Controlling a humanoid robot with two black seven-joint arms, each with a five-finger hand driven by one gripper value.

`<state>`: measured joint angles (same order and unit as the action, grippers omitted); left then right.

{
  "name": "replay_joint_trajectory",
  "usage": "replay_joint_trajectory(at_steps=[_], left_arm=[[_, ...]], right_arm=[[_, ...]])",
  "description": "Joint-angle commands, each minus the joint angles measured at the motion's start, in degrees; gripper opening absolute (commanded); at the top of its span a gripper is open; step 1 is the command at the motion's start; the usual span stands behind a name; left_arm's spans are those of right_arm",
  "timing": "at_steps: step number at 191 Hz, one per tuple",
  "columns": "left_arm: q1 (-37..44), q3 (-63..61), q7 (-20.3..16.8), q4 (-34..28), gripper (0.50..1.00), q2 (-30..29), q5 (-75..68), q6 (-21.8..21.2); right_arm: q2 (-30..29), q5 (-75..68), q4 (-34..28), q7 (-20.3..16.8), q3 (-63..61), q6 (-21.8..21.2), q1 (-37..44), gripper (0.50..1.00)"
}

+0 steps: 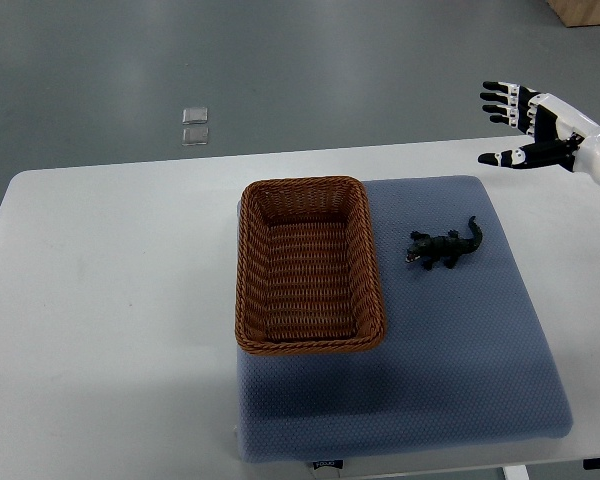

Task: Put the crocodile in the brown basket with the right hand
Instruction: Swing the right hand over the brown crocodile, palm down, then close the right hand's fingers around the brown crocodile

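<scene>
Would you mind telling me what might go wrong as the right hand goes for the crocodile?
The crocodile is small and low on the blue pad, so the open right hand may pinch fabric or knock it away. A low carry might clip the rim of the brown basket.
</scene>
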<state>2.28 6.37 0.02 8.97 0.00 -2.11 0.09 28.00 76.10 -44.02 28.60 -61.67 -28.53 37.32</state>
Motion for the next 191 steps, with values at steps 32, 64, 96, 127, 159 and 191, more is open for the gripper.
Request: replay_joint_trajectory(at_steps=[32, 64, 96, 127, 159, 191], left_arm=[[0.0, 0.0, 0.1, 0.0, 1.0, 0.0, 0.0, 0.0], [0.0, 0.0, 0.1, 0.0, 1.0, 0.0, 0.0, 0.0], [0.0, 0.0, 0.1, 0.0, 1.0, 0.0, 0.0, 0.0], [0.0, 0.0, 0.1, 0.0, 1.0, 0.0, 0.0, 0.0], [0.0, 0.0, 0.1, 0.0, 1.0, 0.0, 0.0, 0.0], [0.0, 0.0, 0.0, 0.0, 1.0, 0.0, 0.0, 0.0]], right_arm=[[4.2, 13.9, -7.9, 2.6, 10.8, 2.8, 1.7, 0.94], [6.4, 17.5, -8.3, 3.7, 26.2, 11.6, 5.3, 0.94], [6.5, 17.6, -8.1, 3.7, 37.2, 20.2, 7.7, 0.94], [6.4, 18.2, -7.6, 3.4, 41.0, 24.2, 8.7, 0.938], [5.8, 19.2, -5.9, 3.3, 44.0, 27.2, 10.0, 0.938], [5.4, 20.3, -4.1, 3.0, 46.6, 29.4, 10.9, 0.928]])
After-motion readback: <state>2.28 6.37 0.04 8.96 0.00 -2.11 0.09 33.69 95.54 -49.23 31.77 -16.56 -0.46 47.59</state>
